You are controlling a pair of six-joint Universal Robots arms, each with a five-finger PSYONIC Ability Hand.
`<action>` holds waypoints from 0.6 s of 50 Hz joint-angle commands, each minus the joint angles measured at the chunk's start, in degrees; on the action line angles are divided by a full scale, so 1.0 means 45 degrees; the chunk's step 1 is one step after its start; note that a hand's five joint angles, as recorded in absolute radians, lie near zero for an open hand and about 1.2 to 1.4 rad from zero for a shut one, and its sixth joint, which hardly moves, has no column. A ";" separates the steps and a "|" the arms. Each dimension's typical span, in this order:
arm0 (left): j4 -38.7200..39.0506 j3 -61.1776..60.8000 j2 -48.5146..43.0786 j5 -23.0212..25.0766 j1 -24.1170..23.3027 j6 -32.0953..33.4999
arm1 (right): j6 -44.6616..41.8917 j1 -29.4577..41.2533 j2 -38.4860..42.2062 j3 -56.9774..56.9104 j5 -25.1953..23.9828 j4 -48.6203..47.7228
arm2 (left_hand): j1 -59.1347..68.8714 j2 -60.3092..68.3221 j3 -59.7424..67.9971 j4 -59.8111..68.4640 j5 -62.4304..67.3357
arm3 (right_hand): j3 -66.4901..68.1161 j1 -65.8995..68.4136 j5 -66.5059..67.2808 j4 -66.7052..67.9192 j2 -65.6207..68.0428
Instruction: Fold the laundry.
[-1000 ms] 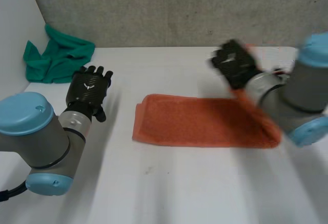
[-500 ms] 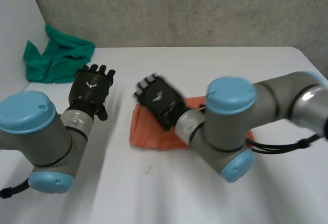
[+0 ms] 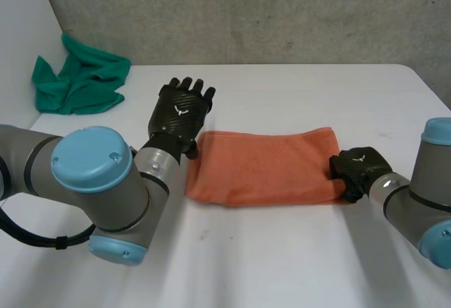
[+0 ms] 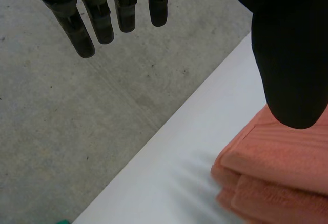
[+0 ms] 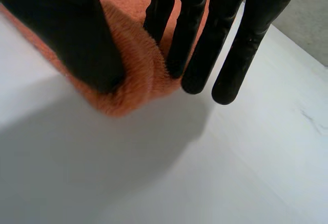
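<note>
**Hidden or unclear.** The near right corner of the orange towel (image 3: 264,165) lay under the right hand (image 3: 359,170), so the corner's outline could not be read in the head view. That hand's fingertips were hidden there too. In the left wrist view the thumb (image 4: 287,55) stood in front of the towel's end; contact between the two could not be judged. The green cloth (image 3: 77,75) was crumpled, and its shape and edges could not be made out. The left arm (image 3: 91,181) covered part of the table (image 3: 282,266) near its front left. The right arm (image 3: 423,202) was cut off at the edge of the head view.

**Count.**
- Towel, orange: one. Folded into a long strip, several layers showing at its left end, flat on the table's middle.
- Cloth, green: one heap, at the far left corner of the table, well apart from the towel.
- Hands, black: two.
- Arms: two.
- Table, white: one, set against a grey wall (image 3: 246,12).

**Left hand** (image 3: 180,114). Was at the towel's left end, fingers (image 4: 102,19) straight and spread, nothing in its grasp.

**Right hand.** Was at the towel's right end, at the near corner. In the right wrist view the thumb (image 5: 77,39) pressed on one side of a raised ridge of towel and the straight fingers (image 5: 195,34) on the other, pinching the cloth between them. The outer fingertips reached past the towel's edge, over bare table.
</note>
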 commanded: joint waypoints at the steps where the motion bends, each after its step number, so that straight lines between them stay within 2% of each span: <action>1: -0.0055 -0.0193 0.0238 -0.0016 0.0016 0.0001 | -0.0257 -0.0167 -0.0281 0.0102 0.0395 -0.0603 | -0.0110 -0.0313 -0.0399 -0.0295 -0.0581 | 0.3567 0.7577 0.4086 0.3540 0.3799; 10: -0.0309 -0.0331 0.0844 -0.0074 0.0074 -0.0039 | -0.2697 0.0339 -0.1493 -0.0835 0.0590 -0.0544 | -0.0110 -0.0313 -0.0399 -0.0295 -0.0581 | 0.3567 0.7577 0.4086 0.3540 0.3799; 15: -0.0329 -0.0311 0.1117 -0.0133 0.0308 -0.0058 | -0.2934 0.3496 -0.1396 -0.2160 0.0279 -0.0660 | -0.0110 -0.0313 -0.0399 -0.0295 -0.0581 | 0.3567 0.7577 0.4086 0.3540 0.3799; 17: -0.0329 -0.0311 0.1195 -0.0152 0.0503 -0.0097 | -0.2933 0.4225 -0.1298 -0.2417 0.0064 -0.0661 | -0.0100 -0.0303 -0.0389 -0.0285 -0.0571 | 0.3567 0.7577 0.4086 0.3540 0.3799; 20: -0.0348 -0.0331 0.1235 -0.0211 0.0602 -0.0117 | -0.2933 0.5280 -0.0656 -0.2652 -0.0735 -0.0661 | -0.0100 -0.0303 -0.0389 -0.0284 -0.0571 | 0.3567 0.7577 0.4086 0.3540 0.3799; 23: -0.0387 -0.0331 0.1255 -0.0289 0.0622 -0.0175 | -0.2933 0.5827 0.0124 -0.2750 -0.1904 -0.0525 | -0.0100 -0.0303 -0.0389 -0.0284 -0.0571 | 0.3567 0.7577 0.4086 0.3540 0.3799; 26: -0.0387 -0.0311 0.1235 -0.0309 0.0583 -0.0292 | -0.2895 0.5966 0.0518 -0.2809 -0.2610 -0.0505 | -0.0100 -0.0303 -0.0389 -0.0284 -0.0571 | 0.3567 0.7577 0.4086 0.3540 0.3799; 28: -0.0387 -0.0272 0.1235 -0.0309 0.0582 -0.0428 | -0.2778 0.5889 0.0558 -0.2828 -0.2944 -0.0504 | -0.0063 -0.0266 -0.0352 -0.0247 -0.0534 | -0.2891 0.1119 -0.2373 -0.2919 -0.2660; 30: -0.0387 -0.0097 0.1235 -0.0309 0.0563 -0.0721 | -0.2467 0.5868 0.0499 -0.2848 -0.2965 -0.0524 | -0.0026 -0.0228 -0.0315 -0.0210 -0.0496 | -0.7650 -0.3640 -0.7131 -0.7677 -0.7418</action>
